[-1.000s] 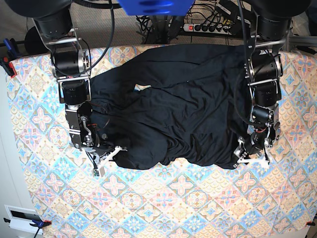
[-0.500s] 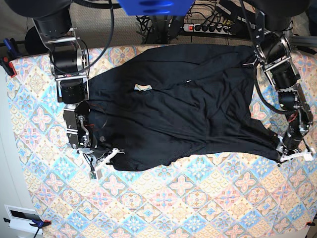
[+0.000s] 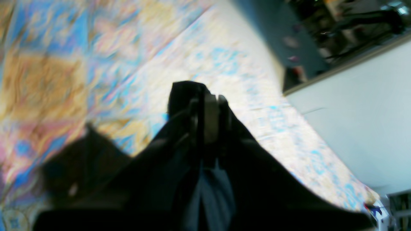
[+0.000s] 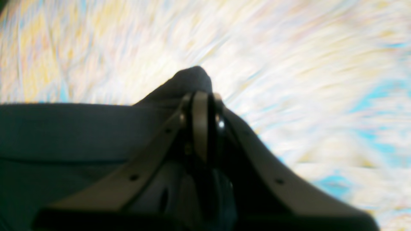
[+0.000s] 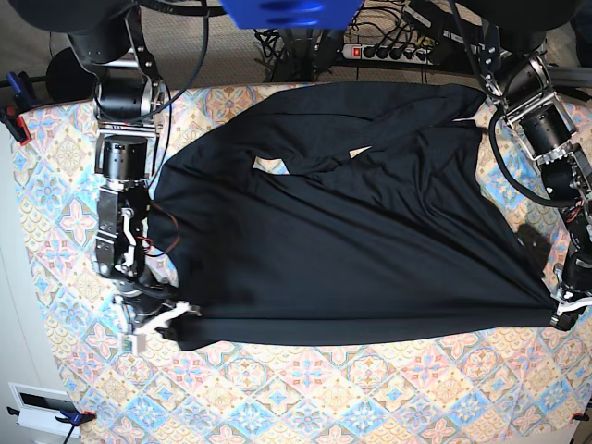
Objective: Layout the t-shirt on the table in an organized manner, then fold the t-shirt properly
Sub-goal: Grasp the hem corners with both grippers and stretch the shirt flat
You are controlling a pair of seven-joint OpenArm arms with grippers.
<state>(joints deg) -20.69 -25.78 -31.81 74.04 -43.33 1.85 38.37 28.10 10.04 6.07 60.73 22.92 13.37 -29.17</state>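
The black t-shirt (image 5: 342, 240) lies spread across the table (image 5: 305, 388), its near edge pulled into a straight taut line between my two grippers. At the base view's far right, my left gripper (image 5: 566, 313) is shut on the shirt's corner; the left wrist view shows black fabric (image 3: 184, 93) pinched between its fingers (image 3: 210, 118). My right gripper (image 5: 157, 319) at the base view's left is shut on the other corner, and in the right wrist view black cloth (image 4: 192, 80) pokes out past its fingers (image 4: 200, 122). Both wrist views are motion-blurred.
The shirt's far part stays bunched with folds near the table's back edge (image 5: 370, 120). A power strip (image 5: 388, 51) and cable lie off the table's near left corner. Patterned cloth shows bare along the near side. The table's right edge (image 3: 289, 106) runs close to the left gripper.
Both grippers have pulled apart and toward the near side, dragging the shirt's hem out wide and flat. The left gripper shut on the corner during this second.
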